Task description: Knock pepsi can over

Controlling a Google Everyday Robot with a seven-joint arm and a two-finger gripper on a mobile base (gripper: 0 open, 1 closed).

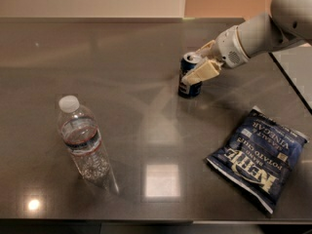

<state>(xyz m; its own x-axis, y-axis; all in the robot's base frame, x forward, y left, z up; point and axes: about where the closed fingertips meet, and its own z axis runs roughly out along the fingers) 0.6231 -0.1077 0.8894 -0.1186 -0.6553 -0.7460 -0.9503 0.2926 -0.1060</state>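
Note:
The pepsi can (187, 84) stands upright on the dark table (146, 116), right of centre toward the back. It is dark blue with a silver top. My gripper (201, 60) reaches in from the upper right on a white arm (258, 30). It is open. Its near beige finger (199, 73) lies across the can's upper right side and seems to touch it. The far finger (206, 46) sits just behind the can's top.
A clear plastic water bottle (82, 140) with a white cap stands at the front left. A blue chip bag (257, 155) lies flat at the front right. The table's right edge (292, 82) runs diagonally behind the arm.

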